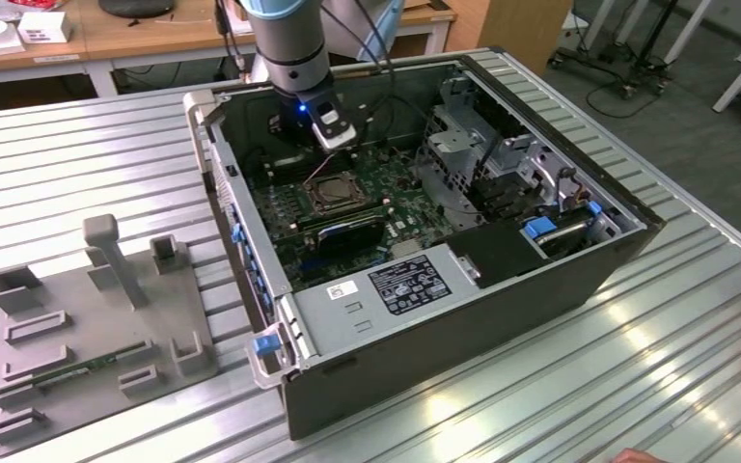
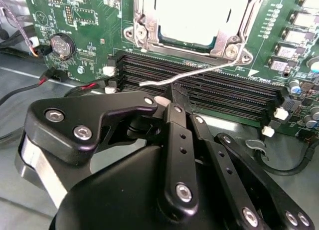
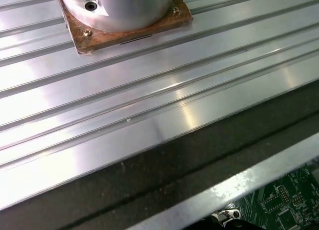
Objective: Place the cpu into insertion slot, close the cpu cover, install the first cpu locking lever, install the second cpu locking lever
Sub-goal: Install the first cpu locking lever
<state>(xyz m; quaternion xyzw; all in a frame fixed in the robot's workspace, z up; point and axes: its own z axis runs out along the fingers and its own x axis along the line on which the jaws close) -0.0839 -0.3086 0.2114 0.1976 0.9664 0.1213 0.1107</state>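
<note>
finding 1: the cpu (image 2: 192, 15) lies flat inside the insertion slot (image 1: 333, 193), its pale top showing through the cut-out of the cpu cover (image 2: 149, 33). the cover lies down over the slot's rim, so i judge the first two steps done.

finding 2: a locking lever (image 2: 199, 70) runs out from a corner of the insertion slot and across the memory slots (image 2: 224, 93) just beside it. from that lie i judge it not latched.

finding 3: my gripper (image 2: 168, 98) hangs just beside the insertion slot, over the memory slots, with its tips right at the lever's shaft near the free end. its fingers (image 2: 175, 121) are drawn together. the wire is not pinched between them, at most touched. my reading is that i am here to work this lever, where its free end gives leverage.

finding 4: in the exterior view the gripper (image 1: 329, 135) reaches down into the open computer case (image 1: 474, 318), close above the insertion slot.
</note>
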